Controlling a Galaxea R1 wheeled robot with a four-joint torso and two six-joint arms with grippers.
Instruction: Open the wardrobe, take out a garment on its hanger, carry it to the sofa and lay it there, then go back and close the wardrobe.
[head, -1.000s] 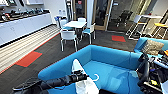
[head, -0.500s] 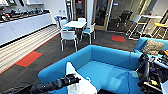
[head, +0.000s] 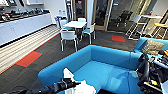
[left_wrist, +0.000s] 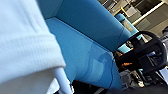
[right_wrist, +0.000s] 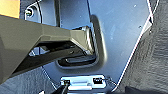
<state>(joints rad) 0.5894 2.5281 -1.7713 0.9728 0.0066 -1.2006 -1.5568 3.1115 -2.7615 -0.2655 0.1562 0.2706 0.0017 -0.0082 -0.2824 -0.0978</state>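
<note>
Head view: left gripper (head: 67, 83) releasing the garment (head: 80, 88) over the sofa (head: 105, 67) seat, wardrobe step evidently done, laying down and closing left. Left wrist view: white cloth close up, hanger (left_wrist: 62, 81) arm beneath, blue seat beyond. Right wrist view: dark robot parts above carpet; right gripper's state impossible to tell.

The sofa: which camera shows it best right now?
The head view: the whole blue sofa shows, back and seat, with the white shirt at its near edge. The left wrist view gives a close slice of its seat and back. The right wrist view shows robot parts and floor.
</note>
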